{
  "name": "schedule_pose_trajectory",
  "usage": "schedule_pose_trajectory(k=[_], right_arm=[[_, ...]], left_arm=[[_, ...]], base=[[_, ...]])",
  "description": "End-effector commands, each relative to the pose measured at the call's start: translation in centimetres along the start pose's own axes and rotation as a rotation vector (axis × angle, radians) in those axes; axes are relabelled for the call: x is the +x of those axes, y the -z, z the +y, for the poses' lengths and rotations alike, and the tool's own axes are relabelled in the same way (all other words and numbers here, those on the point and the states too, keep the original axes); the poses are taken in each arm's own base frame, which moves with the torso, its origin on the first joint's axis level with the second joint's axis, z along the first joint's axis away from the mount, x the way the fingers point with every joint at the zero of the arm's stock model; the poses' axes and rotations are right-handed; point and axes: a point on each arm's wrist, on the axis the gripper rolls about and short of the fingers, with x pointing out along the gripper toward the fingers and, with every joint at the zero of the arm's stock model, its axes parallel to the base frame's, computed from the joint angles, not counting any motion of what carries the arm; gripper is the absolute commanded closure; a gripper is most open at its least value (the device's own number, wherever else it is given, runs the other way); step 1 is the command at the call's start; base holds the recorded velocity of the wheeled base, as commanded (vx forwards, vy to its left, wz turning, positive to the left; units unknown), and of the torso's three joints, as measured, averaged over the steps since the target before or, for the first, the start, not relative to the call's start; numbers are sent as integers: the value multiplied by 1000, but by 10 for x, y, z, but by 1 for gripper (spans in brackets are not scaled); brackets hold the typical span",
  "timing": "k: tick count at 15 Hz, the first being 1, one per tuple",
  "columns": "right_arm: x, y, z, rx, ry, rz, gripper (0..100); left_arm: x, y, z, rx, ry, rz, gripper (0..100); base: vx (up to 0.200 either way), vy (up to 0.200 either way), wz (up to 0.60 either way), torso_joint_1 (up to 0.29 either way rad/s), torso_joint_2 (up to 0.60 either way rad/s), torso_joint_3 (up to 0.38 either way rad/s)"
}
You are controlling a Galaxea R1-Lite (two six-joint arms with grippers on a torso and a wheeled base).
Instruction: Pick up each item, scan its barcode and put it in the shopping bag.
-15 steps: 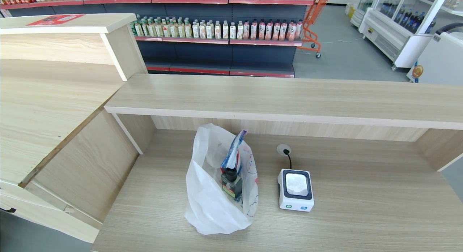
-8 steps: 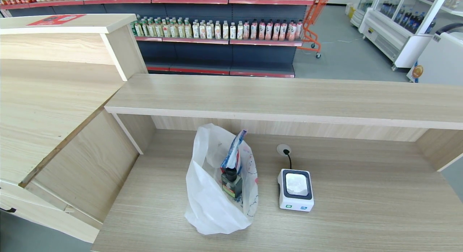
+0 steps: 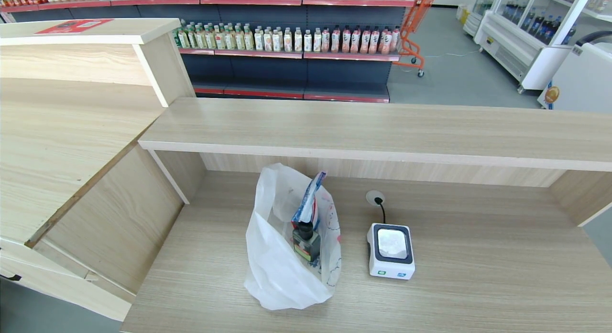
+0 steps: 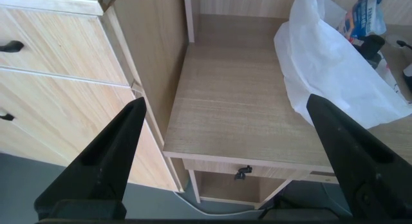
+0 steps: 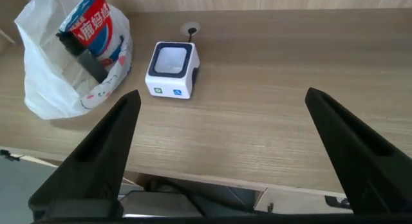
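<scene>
Shopping bag point(image 3: 279, 271): white, standing open on the counter point(image 3: 478, 285), just left of the scanner point(image 3: 391, 251).
Left gripper point(image 4: 226, 102): spread wide, empty.
Right gripper point(image 5: 222, 94): spread wide, empty.
Blue packet point(image 3: 309, 199): upright in the bag.
Dark bottle point(image 3: 306, 242): in the bag, touching the packet.

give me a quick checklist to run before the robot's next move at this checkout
1. Left claw open and holding nothing: ok.
2. Right claw open and holding nothing: ok.
3. Shopping bag standing on the counter with its mouth open: ok.
4. Blue packet and dark bottle inside the bag, upright: ok.
5. Scanner beside the bag, window uncovered, cable attached: ok.
6. Both bagged items already scanned: cannot tell.
</scene>
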Motion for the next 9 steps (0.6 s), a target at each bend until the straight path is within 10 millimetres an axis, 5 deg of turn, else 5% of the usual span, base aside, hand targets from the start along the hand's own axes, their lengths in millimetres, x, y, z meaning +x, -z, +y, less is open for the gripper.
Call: schedule_pose_trajectory(k=[1, 2, 3, 9], right_arm=[[-1, 0, 0, -18, 22, -10, 0], [-1, 0, -1, -19, 45, -10, 0], [-1, 0, -1, -21, 45, -9, 100], [-1, 0, -1, 38, 51, -10, 100]], left_arm=[[0, 0, 0, 0, 0, 0, 0], [0, 0, 0, 0, -1, 0, 0], [0, 0, 0, 0, -1, 0, 0], [0, 0, 0, 0, -1, 0, 0]], base=[[0, 0, 0, 0, 0, 0], [0, 0, 0, 0, 0, 0], [0, 0, 0, 0, 0, 0], [0, 0, 0, 0, 0, 0]])
